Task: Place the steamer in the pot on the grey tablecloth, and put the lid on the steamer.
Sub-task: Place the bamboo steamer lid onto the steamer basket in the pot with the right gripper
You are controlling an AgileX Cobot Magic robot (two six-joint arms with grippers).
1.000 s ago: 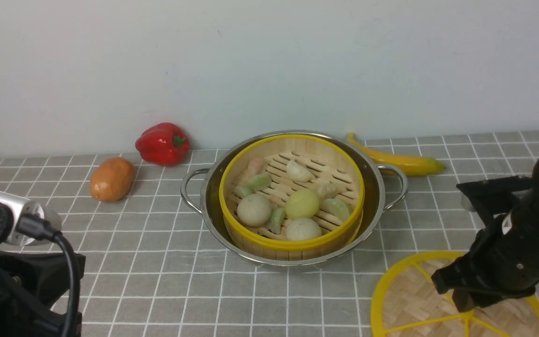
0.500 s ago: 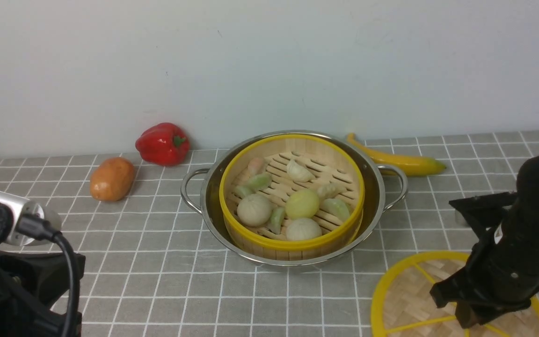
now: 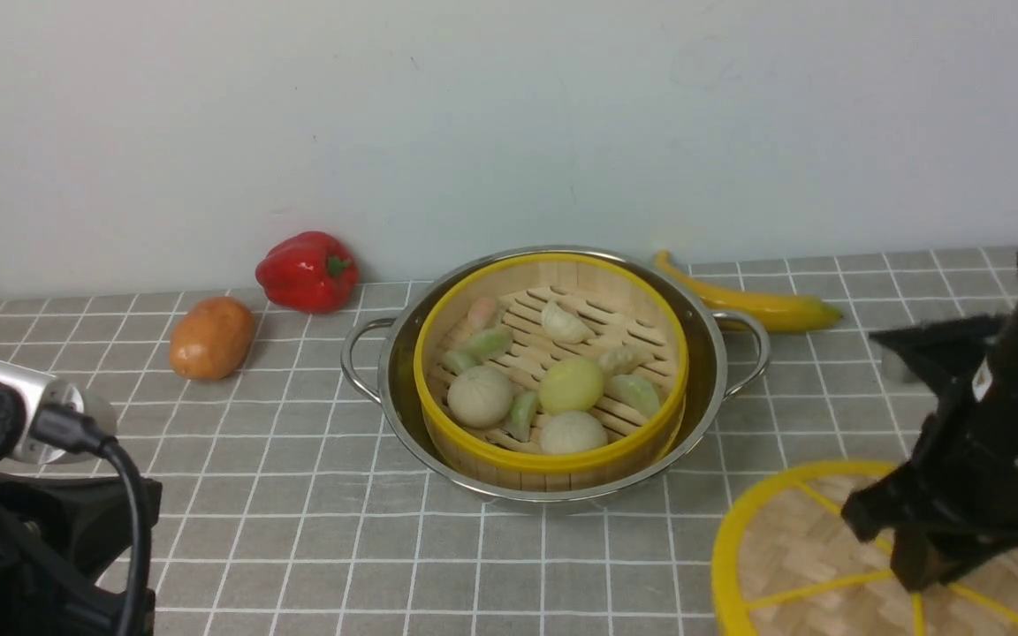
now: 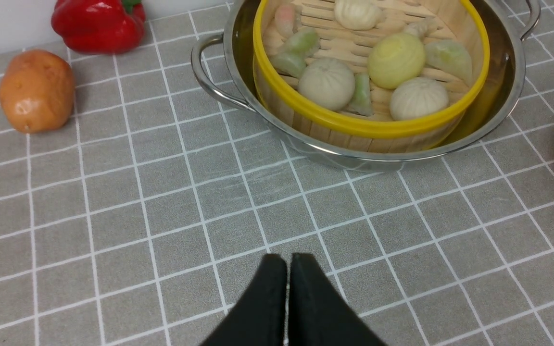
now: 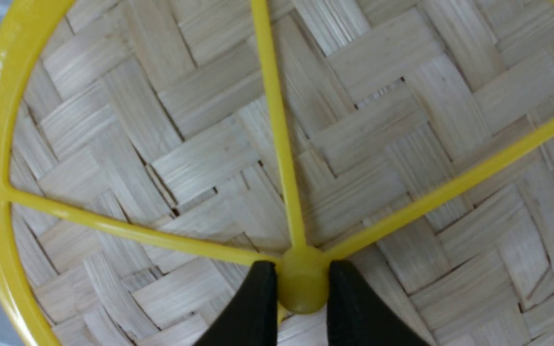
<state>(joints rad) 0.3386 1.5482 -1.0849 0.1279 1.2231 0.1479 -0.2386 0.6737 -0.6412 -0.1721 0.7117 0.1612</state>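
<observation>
a red pepper [image 3: 307,270] and a potato [image 3: 211,336] sit on the grey tablecloth [image 3: 297,495] to the left of the pot [image 3: 398,353]. a banana [image 3: 752,300] lies behind the pot's right handle, close to the pale wall [image 3: 509,124]. none of the three touches the pot. we see bare cloth between the pot and the lid [image 3: 792,548].

the steamer [image 3: 551,464] sits upright inside the pot with its yellow rim standing above the steel rim. its top is open, and buns and dumplings [image 3: 571,385] show on the slats.

in the front view the right arm [image 3: 1004,424] covers the lid's centre, and the lid's near and right edges run off the frame. the left arm and a silver camera [image 3: 23,406] with a black cable block that view's bottom left corner. the right wrist view shows only part of the weave, the spokes and one arc of the rim. the left wrist view catches just a sliver of the lid's yellow rim at its edge. we cannot tell whether the lid rests on the cloth or is off it.

the lid lies front right of the pot, near it but apart. the right gripper [image 5: 301,283] is at the lid's centre, its two black fingers [image 5: 258,298] pressed against either side of the yellow knob [image 5: 302,269], clamped on it. the left gripper [image 4: 287,274] is at front left over bare cloth with its fingers together and gripping nothing. it is apart from the pot and steamer and well apart from the lid.
</observation>
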